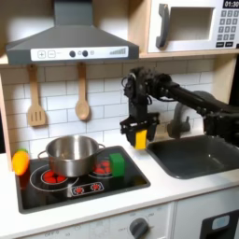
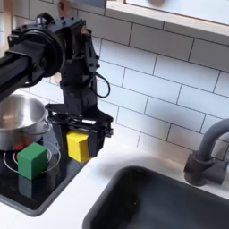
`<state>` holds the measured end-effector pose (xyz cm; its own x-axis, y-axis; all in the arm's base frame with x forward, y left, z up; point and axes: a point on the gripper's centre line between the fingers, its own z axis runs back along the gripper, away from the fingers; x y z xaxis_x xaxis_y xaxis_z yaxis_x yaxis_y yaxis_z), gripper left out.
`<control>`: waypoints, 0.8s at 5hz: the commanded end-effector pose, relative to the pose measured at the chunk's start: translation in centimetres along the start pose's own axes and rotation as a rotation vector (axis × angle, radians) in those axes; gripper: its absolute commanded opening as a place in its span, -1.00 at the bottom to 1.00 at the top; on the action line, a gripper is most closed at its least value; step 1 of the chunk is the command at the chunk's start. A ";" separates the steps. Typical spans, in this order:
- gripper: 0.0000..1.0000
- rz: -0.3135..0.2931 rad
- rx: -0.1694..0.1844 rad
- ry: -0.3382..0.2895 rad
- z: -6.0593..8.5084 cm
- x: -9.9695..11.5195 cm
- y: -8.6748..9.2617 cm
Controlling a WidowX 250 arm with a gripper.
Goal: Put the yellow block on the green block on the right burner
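Toy kitchen set. Back wall (image 1: 61, 79) = white brick-style tiles w/ dark grout, seen in both exterior views. Grey range hood (image 1: 67, 42) up top at the first exterior view's left, w/ knobs on its front. Microwave (image 1: 191, 25) at upper right in a wood-tone cabinet, keypad on its right side. Two wooden utensils hang on the wall: slotted spatula (image 1: 35, 98) & spoon (image 1: 83, 96). White countertop (image 1: 163, 191) carries a dark grey sink (image 1: 201, 154); grey faucet (image 2: 207, 154) at the second exterior view's right. Knob (image 1: 139, 227) on front panel below. Light even, soft.
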<state>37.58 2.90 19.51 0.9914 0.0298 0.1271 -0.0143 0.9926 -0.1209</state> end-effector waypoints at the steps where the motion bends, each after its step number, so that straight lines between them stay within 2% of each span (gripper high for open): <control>1: -1.00 0.036 0.014 0.019 0.9 0.6 1.8; 2: -1.00 0.055 0.002 0.019 2.4 -0.6 3.3; 3: -1.00 0.064 -0.006 0.029 2.2 -1.7 4.9; 4: -1.00 0.060 -0.026 -0.006 3.9 -3.2 5.9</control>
<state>33.83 9.14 22.09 0.9885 0.0927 0.1198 -0.0733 0.9848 -0.1572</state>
